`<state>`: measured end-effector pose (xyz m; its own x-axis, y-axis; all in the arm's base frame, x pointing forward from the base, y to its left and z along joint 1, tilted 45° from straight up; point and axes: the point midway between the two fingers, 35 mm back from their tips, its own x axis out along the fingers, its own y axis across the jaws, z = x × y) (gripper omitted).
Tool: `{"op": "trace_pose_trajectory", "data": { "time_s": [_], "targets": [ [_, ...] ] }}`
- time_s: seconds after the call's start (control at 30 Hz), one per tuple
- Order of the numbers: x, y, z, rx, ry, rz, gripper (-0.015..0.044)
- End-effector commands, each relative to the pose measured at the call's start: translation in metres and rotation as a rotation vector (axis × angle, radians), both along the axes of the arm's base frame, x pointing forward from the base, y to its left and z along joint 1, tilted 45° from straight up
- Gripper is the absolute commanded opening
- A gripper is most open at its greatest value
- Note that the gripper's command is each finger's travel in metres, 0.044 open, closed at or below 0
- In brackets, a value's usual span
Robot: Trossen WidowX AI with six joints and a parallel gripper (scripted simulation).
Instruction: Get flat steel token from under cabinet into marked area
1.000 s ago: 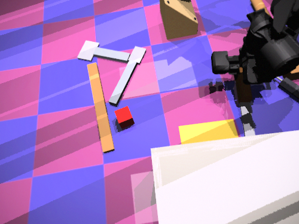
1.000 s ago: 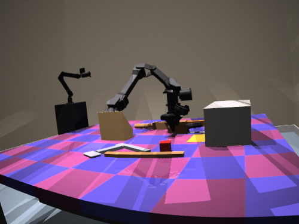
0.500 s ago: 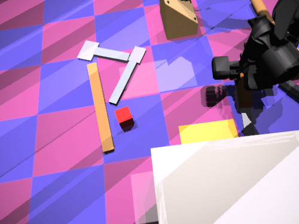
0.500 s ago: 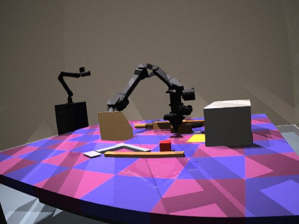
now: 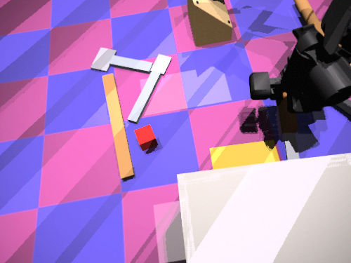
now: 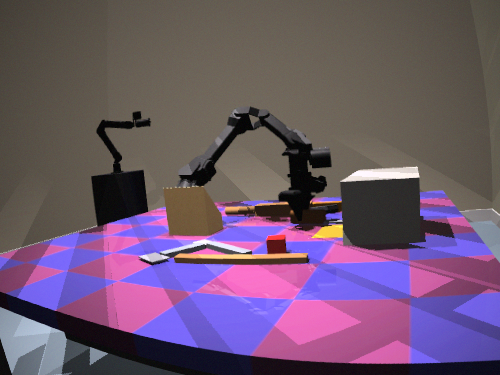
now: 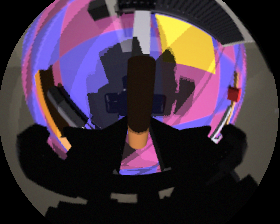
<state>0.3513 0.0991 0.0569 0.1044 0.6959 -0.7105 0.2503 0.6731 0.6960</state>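
My gripper (image 6: 299, 214) (image 7: 138, 118) is shut on the brown handle (image 5: 289, 120) (image 7: 141, 92) of a tool, low over the table. The tool's flat grey blade (image 5: 292, 151) (image 7: 142, 31) runs from the handle toward the white cabinet (image 5: 246, 214) (image 6: 382, 210); in the top view the cabinet's top hides its far part. The yellow marked area (image 5: 242, 156) (image 6: 329, 232) (image 7: 187, 42) lies in front of the cabinet, beside the blade. The token is not visible; dark vent slots (image 7: 200, 20) show at the top of the wrist view.
A red cube (image 5: 144, 135) (image 6: 276, 244) (image 7: 233, 94) stands near an orange bar (image 5: 118, 126) (image 6: 240, 258) and two pale grey pieces (image 5: 131, 63) (image 5: 147, 95) that meet at an angle. A wooden wedge block (image 5: 210, 28) (image 6: 192, 210) and a wooden cylinder (image 5: 307, 10) (image 6: 240, 210) are farther back.
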Motion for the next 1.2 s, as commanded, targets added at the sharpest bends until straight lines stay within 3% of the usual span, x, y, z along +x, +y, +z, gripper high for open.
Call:
{"op": "trace_pose_trajectory", "data": {
  "time_s": [0.0,1.17],
  "targets": [
    [0.006,-0.001,0.0,0.003,-0.003,0.002,0.0],
    [0.04,-0.011,-0.004,0.002,-0.006,0.002,0.0]
  ]
}}
